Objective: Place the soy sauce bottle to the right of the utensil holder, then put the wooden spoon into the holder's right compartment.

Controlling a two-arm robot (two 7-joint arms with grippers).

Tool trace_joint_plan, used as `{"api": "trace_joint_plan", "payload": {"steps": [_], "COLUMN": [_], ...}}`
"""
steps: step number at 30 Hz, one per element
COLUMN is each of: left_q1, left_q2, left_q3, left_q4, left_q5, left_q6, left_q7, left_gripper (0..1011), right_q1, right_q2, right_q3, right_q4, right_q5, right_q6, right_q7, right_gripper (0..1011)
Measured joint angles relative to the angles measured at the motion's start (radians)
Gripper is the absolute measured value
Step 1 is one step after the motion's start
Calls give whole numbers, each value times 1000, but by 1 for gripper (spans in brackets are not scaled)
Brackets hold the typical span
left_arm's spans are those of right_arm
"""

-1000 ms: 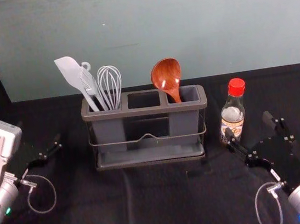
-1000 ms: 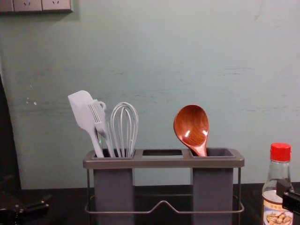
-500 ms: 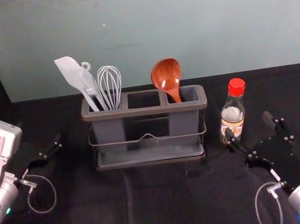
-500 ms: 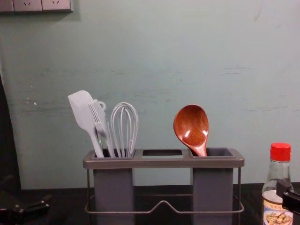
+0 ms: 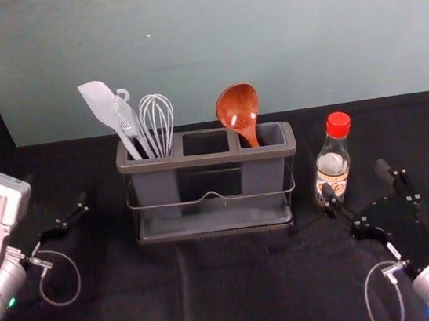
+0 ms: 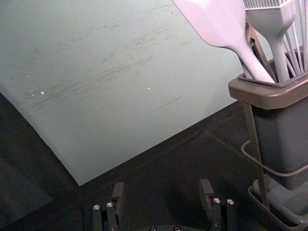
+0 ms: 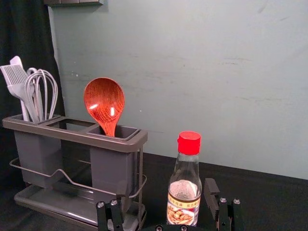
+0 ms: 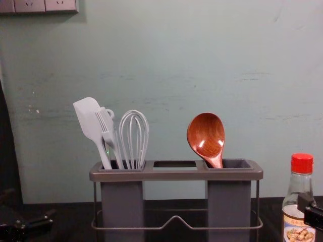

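Note:
The soy sauce bottle [image 5: 332, 162], red-capped and upright, stands just right of the grey utensil holder [image 5: 206, 159]. The wooden spoon [image 5: 238, 110] leans bowl-up in the holder's right compartment. My right gripper [image 5: 360, 185] is open at the bottle's near side; in the right wrist view the bottle [image 7: 184, 187] stands beyond and between the spread fingers of the right gripper [image 7: 167, 197], not gripped. At the far left, away from the holder, my left gripper [image 5: 62, 217] is parked; the left wrist view has the left gripper [image 6: 161, 195] open around nothing.
A white spatula [image 8: 91, 123], a brush and a whisk [image 8: 133, 138] stand in the holder's left compartment, while its middle one holds no utensil. Behind the black-covered table [image 5: 233, 300] rises a grey-green wall. A wire rail [image 8: 176, 220] crosses the holder's front.

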Motion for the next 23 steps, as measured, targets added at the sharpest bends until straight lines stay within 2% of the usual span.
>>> {"api": "trace_joint_plan", "payload": {"steps": [23], "left_q1": [0], "left_q2": [0], "left_q3": [0], "left_q4": [0], "left_q5": [0], "left_q6": [0], "left_q7": [0], "left_gripper": [1011], "right_q1": [0], "right_q2": [0], "right_q3": [0], "right_q4": [0], "right_q5": [0], "right_q6": [0], "right_q7": [0], "right_gripper": [1002]}}
